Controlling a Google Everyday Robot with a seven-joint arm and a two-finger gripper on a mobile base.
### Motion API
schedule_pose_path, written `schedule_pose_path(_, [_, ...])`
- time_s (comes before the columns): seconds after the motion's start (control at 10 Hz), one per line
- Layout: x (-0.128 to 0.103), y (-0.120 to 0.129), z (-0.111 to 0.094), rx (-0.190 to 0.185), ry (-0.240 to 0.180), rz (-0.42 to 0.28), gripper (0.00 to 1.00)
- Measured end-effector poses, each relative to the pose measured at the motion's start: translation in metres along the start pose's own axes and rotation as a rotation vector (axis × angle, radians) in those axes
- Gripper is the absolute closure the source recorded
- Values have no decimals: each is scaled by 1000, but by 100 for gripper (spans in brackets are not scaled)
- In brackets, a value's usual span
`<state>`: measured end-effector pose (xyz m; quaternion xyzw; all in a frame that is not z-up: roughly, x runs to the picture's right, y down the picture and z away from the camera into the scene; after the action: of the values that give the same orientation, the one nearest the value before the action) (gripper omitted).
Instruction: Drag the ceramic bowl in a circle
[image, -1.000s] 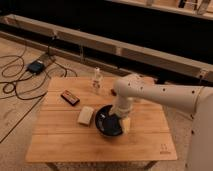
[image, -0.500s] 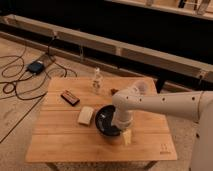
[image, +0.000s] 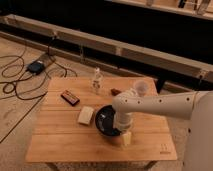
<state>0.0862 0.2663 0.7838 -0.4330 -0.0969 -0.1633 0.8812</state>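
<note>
The round dark glossy ceramic bowl (image: 105, 120) sits on the wooden table (image: 60, 145); my gripper (image: 125, 136) is down at its rim, whether clamped I cannot tell.

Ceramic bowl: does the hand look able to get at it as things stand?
Probably yes. The hand is down at the rim of the ceramic bowl on the arm's side, with nothing between them. The pale block lies on the bowl's other side, away from the arm, so it bars nothing.
</note>
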Motion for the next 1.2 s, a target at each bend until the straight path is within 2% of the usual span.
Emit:
schedule_pose_path(0.1, [1, -1, 1, 3, 1, 10, 51])
schedule_pose_path(0.3, [3, -3, 0, 14, 1, 37, 75])
schedule_pose_path(0.6, [-3, -5, -11, 44, -7, 57, 99])
schedule_pose_path(1.0, [-15, 10, -36, 73, -7, 94, 100])
schedule_pose_path(1.2, [-17, 27, -44, 56, 0, 138, 100])
